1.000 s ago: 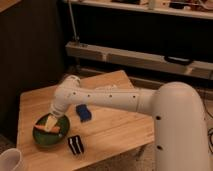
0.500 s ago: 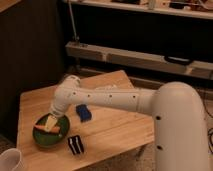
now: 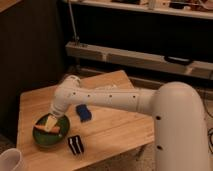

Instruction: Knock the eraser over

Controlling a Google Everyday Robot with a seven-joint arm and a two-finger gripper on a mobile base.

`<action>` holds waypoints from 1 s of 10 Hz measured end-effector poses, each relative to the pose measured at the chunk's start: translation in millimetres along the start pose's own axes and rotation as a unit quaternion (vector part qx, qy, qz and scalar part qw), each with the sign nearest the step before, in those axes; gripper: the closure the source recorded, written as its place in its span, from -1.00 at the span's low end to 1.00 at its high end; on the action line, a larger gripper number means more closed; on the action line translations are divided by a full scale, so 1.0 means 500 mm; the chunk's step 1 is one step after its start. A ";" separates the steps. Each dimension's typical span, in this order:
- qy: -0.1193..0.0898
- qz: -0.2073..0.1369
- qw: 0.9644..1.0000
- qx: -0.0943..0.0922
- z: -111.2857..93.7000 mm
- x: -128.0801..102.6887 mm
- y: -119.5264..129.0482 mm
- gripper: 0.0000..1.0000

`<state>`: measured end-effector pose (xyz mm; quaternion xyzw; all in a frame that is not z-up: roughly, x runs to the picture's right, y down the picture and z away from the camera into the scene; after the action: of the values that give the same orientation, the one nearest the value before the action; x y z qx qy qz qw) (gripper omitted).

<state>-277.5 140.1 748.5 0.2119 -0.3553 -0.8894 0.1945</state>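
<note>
Bulk of the view goes to my thick white jointed arm, which reaches from the right across the square light wooden table toward its left side. Next in size is the round dark green bowl near the table's front left corner. My gripper hangs at the arm's end right over that bowl, low against its contents; whether it is wide, narrow or holding something I cannot tell. A white ceramic mug shows at the bottom left corner. Just beside the bowl, toward the middle of the table, lies the blue sponge-like block, under my forearm. Smallest is the eraser, a black rectangular block with two white stripes, close to the table's front edge, just right of the bowl and in front of the blue block. It looks to me to be propped up, not lying flat, and my gripper is apart from it. So I judge the knock not yet made: I have to come off the bowl, get beside the eraser and push it down.
</note>
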 end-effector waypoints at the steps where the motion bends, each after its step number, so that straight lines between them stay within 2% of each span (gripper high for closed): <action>1: 0.000 0.000 1.000 0.000 0.000 0.000 0.000 -0.60; 4: 0.001 -0.002 1.000 0.000 -0.001 0.004 0.004 -0.60; 6: 0.013 -0.022 1.000 0.003 -0.015 0.032 0.023 -0.60; 8: 0.034 -0.050 0.998 -0.004 -0.065 0.083 0.040 -0.60; 9: 0.043 -0.063 0.997 -0.010 -0.113 0.115 0.050 -0.60; 10: 0.047 -0.068 0.996 -0.012 -0.144 0.131 0.055 -0.60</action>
<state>-289.9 49.6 705.3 0.2747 -0.3195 -0.8940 0.1524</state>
